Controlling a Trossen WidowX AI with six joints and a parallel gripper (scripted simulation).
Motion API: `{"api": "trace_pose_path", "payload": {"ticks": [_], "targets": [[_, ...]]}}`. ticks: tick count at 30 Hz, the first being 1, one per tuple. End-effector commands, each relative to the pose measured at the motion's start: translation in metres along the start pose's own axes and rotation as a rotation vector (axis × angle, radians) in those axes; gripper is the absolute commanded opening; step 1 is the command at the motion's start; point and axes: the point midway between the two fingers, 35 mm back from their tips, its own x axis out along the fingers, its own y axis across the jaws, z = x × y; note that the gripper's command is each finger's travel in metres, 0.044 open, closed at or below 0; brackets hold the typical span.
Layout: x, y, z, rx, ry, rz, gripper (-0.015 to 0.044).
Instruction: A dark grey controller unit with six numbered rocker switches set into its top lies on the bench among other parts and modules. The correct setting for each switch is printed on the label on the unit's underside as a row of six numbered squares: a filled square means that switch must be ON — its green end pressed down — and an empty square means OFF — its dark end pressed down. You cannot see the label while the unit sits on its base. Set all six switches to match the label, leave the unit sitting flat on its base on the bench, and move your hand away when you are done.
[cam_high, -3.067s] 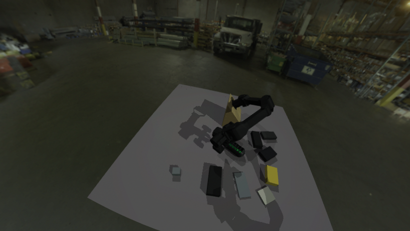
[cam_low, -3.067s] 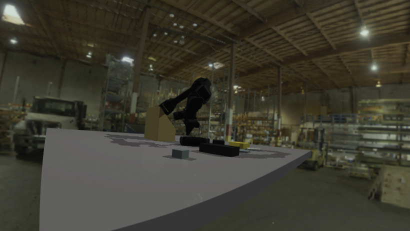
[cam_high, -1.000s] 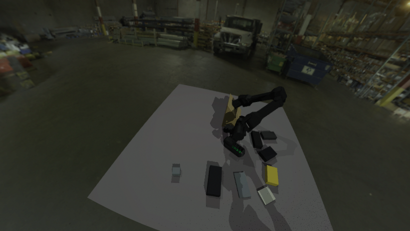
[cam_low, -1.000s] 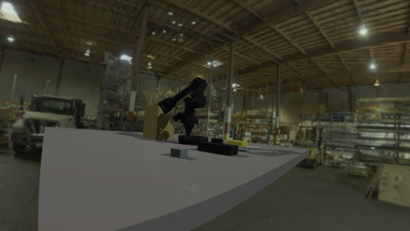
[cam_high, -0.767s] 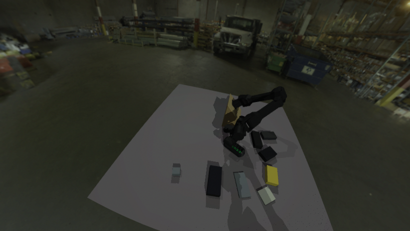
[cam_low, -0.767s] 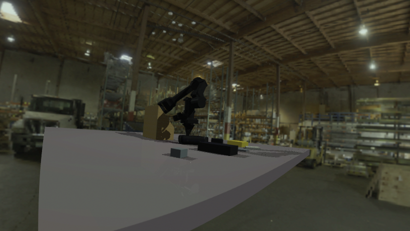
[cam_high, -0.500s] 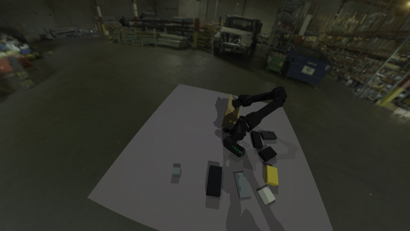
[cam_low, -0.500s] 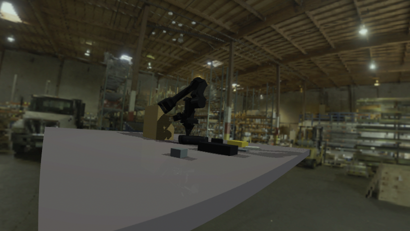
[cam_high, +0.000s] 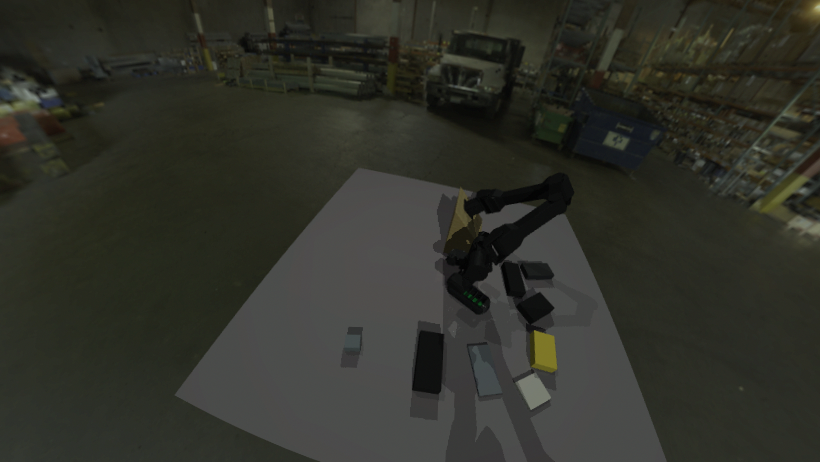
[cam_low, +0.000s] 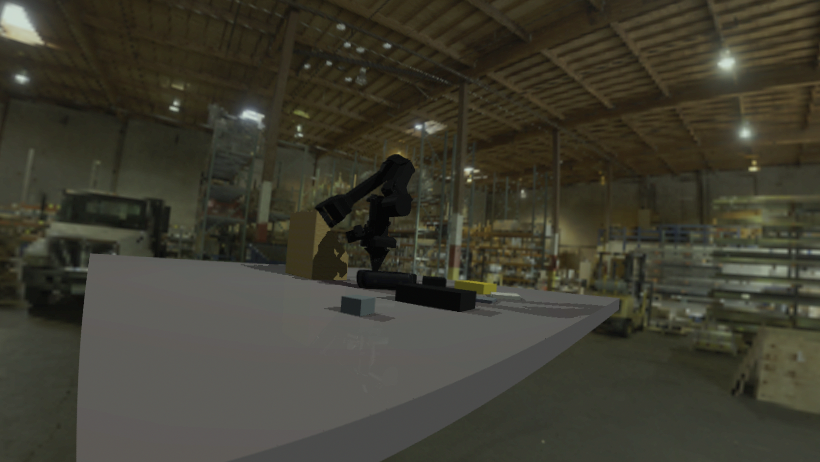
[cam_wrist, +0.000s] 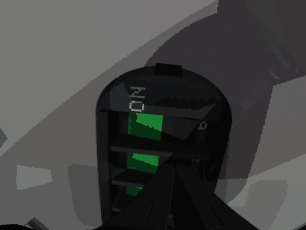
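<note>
The dark grey controller unit sits flat on its base on the grey bench, with its switch side up. In the wrist view I see an "ON" mark at its far end and green rocker ends lit in a row. My gripper is shut, with nothing between the fingers. Its tips point straight down onto the near part of the switch row and hide the nearer switches. I cannot tell the state of each switch.
A tan box stands just behind the unit. Black and dark grey blocks lie to its right. In front lie a long black block, a pale plate, a yellow block, a white block and a small grey cube.
</note>
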Motion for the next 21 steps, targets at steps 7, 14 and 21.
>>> {"api": "trace_pose_path", "payload": {"ticks": [7,14,21], "targets": [[0.005,-0.003,0.001,0.000,-0.003,-0.010,0.0000],[0.006,-0.003,0.001,0.000,-0.003,-0.010,0.0000],[-0.040,-0.002,0.001,0.000,-0.004,-0.008,0.0000]]}}
